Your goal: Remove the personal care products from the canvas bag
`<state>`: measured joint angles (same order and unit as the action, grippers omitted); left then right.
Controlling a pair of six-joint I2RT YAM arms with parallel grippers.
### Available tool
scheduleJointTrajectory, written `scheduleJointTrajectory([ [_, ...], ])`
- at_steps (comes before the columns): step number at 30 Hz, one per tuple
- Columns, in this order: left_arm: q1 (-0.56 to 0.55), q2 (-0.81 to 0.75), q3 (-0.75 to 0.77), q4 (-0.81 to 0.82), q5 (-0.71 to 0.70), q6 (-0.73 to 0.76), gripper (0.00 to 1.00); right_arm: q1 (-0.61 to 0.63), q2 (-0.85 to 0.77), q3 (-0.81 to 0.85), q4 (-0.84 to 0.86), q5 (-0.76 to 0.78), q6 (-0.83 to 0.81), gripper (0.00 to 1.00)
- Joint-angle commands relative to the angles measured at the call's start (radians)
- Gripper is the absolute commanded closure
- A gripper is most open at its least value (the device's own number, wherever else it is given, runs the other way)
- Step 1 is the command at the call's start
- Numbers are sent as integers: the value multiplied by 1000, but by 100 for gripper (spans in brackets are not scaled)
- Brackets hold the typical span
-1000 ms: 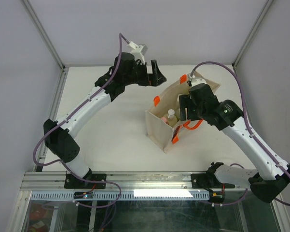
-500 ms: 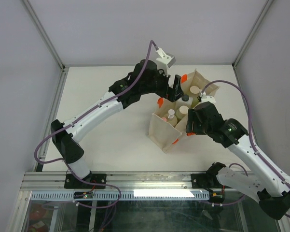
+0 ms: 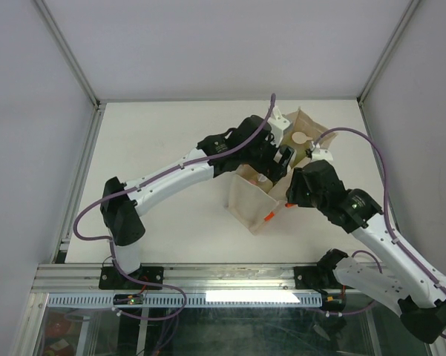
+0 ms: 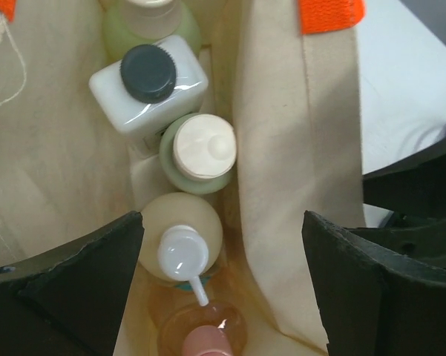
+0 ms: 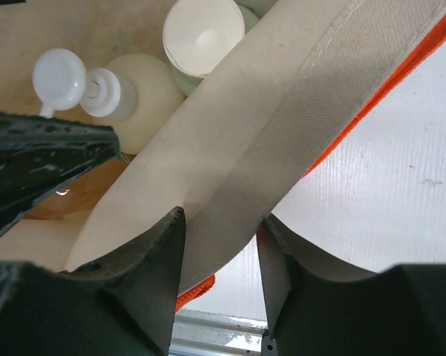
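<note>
The canvas bag [image 3: 248, 204] stands right of centre with its mouth open. My left gripper [image 3: 282, 159] hangs open over the mouth. In the left wrist view [image 4: 223, 285] its jaws stand wide, either side of the peach bottle with the white pump [image 4: 182, 248] and the bag's cloth wall [image 4: 297, 185]. Further in stand the pale green bottle with a cream cap [image 4: 200, 152] and a white bottle with a dark cap [image 4: 148, 74]. The pink-orange bottle [image 4: 204, 334] is nearest. My right gripper [image 3: 291, 194] is shut on the bag's rim [image 5: 230, 200].
An orange strap handle [image 5: 401, 81] hangs outside the bag by my right gripper. An orange tab [image 4: 330, 15] sits on the rim. Another green bottle [image 4: 152, 18] stands at the far end of the bag. White walls and metal posts [image 3: 74, 67] enclose the table.
My left arm has swung right from the back of the table and come down over the bag's mouth. My right gripper has come down a little and closed on the near right rim.
</note>
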<state>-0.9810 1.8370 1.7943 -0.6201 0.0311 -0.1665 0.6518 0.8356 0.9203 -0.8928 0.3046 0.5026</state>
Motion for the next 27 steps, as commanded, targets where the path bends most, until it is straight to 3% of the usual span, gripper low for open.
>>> scheduleJointTrajectory([
  [1, 7, -20, 1, -29, -99, -19, 13, -3, -6, -6, 99, -51, -38, 56],
  [13, -34, 4, 1, -166, -199, -41, 15, -2, 19, 0, 105, -27, -56, 57],
  [27, -76, 133, 163, -316, -311, -59, 36, -3, 30, 6, 119, -34, -87, 57],
])
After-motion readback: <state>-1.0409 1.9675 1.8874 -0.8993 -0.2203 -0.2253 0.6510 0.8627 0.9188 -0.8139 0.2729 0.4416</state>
